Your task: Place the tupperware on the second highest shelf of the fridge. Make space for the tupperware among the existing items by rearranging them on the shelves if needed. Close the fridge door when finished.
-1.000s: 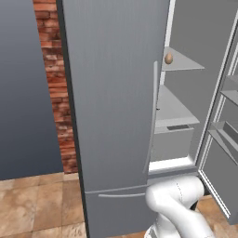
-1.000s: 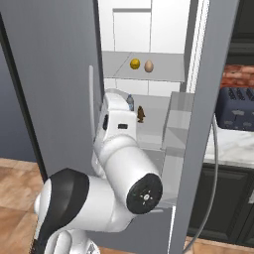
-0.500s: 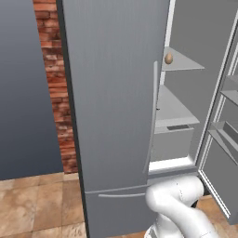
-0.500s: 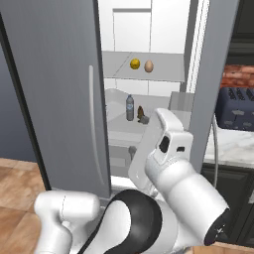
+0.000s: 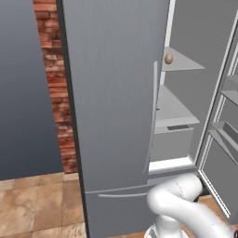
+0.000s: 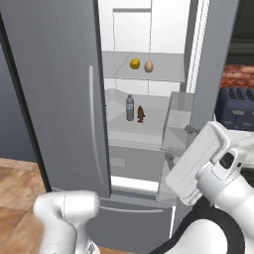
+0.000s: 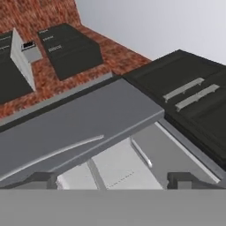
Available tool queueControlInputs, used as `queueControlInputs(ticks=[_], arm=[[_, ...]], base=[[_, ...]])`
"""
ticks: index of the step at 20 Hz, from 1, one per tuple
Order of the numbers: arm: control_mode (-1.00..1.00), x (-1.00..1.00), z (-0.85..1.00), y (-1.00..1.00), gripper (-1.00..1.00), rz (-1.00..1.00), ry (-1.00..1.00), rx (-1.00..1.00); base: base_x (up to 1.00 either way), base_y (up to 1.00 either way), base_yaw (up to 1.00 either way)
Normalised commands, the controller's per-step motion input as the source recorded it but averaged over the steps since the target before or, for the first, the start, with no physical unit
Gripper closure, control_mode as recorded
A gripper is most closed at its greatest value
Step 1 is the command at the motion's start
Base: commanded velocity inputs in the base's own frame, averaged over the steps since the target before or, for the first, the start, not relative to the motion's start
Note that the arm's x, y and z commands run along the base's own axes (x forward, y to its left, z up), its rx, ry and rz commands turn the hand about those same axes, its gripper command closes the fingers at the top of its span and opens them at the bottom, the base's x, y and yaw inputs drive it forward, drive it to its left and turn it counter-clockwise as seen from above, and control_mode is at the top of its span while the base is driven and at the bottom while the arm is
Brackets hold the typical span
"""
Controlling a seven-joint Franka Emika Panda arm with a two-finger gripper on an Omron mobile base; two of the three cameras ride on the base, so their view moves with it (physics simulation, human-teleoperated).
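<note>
Hand (image 7: 112,180) wide open, holding nothing.

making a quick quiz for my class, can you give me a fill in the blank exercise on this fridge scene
1. On the shelf, the egg sits to the right of a round ____ fruit.
2. One shelf lower, a small dark item stands beside a clear ____.
3. The fridge's right door stands ____.
4. The wall left of the fridge is red ____.

Missing words: yellow; bottle; open; brick

upper shelf (image 6: 171,69): yellow fruit (image 6: 135,63), egg (image 6: 149,66) | lower shelf (image 6: 154,124): bottle (image 6: 130,107)
</note>
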Motion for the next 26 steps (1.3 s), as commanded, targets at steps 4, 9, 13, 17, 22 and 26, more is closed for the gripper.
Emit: queueControlInputs(ticks=[4, 9, 13, 17, 22, 26], arm=[[-1.0, 0.0, -0.04, -0.7, -1.0, 0.17, 0.0, 0.13], [-1.0, 0.02, -0.11, -0.62, -1.0, 0.17, 0.0, 0.08], [-1.0, 0.24, -0.26, -0.59, -1.0, 0.1, 0.01, 0.01], [-1.0, 0.46, -0.42, -0.68, -1.0, 0.07, 0.07, 0.0], [-1.0, 0.5, -0.44, -0.66, -1.0, 0.04, 0.09, 0.0], [-1.0, 0.4, -0.44, -0.52, -1.0, 0.05, 0.06, 0.0]], base=[[0.0, 0.0, 0.0], [0.0, 0.0, 0.0], [0.0, 0.0, 0.0], [0.0, 0.0, 0.0], [0.0, 0.0, 0.0], [0.0, 0.0, 0.0]])
